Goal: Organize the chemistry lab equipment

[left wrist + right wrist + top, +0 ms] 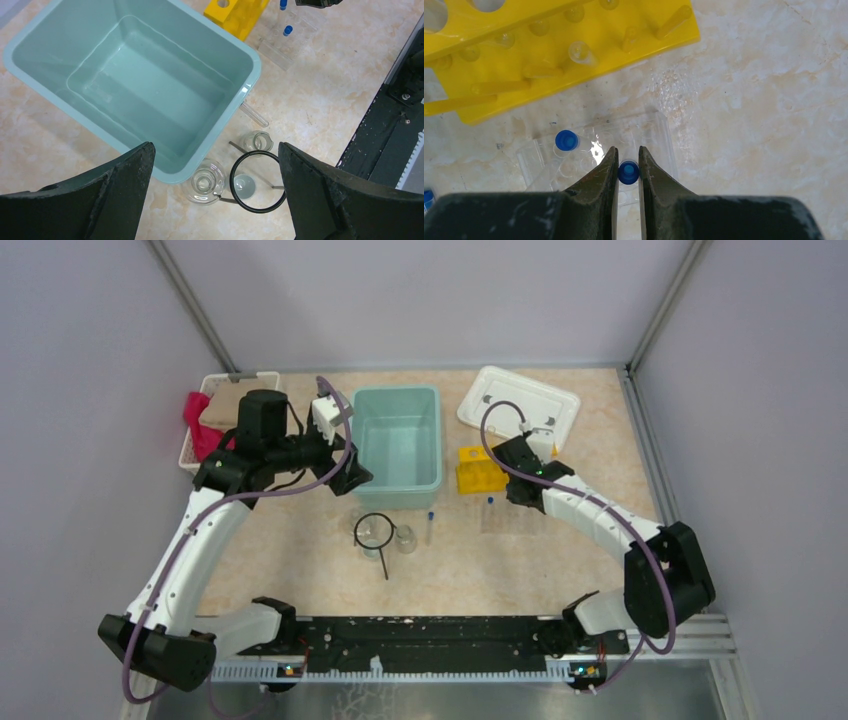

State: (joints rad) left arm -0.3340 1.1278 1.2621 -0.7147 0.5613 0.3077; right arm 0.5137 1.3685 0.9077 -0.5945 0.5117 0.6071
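Starting out: right gripper (627, 150) pinches a tube (628, 172), left gripper (215, 145) gapes; beakers (206, 181), ring (232, 181) lie loose toward the near edge.

Clear beakers (206, 181), wire ring (232, 182), capped tubes (566, 140), yellow rack (478, 475)

The beige marbled tabletop (560, 570) carried a teal bin (397, 440) at its middle back, with a white lid (520, 405) lying flat to its right and a white basket (245, 376) at the back left. A yellow rack (478, 472) sat just beside the bin's right wall. Near it lay a clear plastic tray (659, 132) with a capped tube (628, 172) upright in it. In front of the bin stood three glass vessels (405, 538), the black wire ring (382, 562) overlapping one, and a loose test tube (430, 525) lay beside them.
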